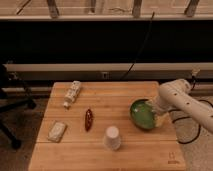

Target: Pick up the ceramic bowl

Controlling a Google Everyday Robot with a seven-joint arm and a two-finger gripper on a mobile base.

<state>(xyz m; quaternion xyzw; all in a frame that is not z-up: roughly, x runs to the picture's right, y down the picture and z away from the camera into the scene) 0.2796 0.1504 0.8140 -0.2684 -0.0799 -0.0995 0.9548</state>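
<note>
The ceramic bowl (142, 114) is glossy green with a darker rim. It sits near the right edge of the wooden table (107, 152) and stands upright, its inside facing up. My white arm comes in from the right, and the gripper (158, 113) is at the bowl's right rim, touching or very close to it. The bowl and the wrist hide the gripper's end.
A small white upturned cup (112, 137) stands in front of the bowl to its left. A dark red packet (88, 120) lies mid-table, a pale snack bag (57, 131) front left, and a white bottle (71, 94) on its side back left. An office chair (10, 107) stands off the left edge.
</note>
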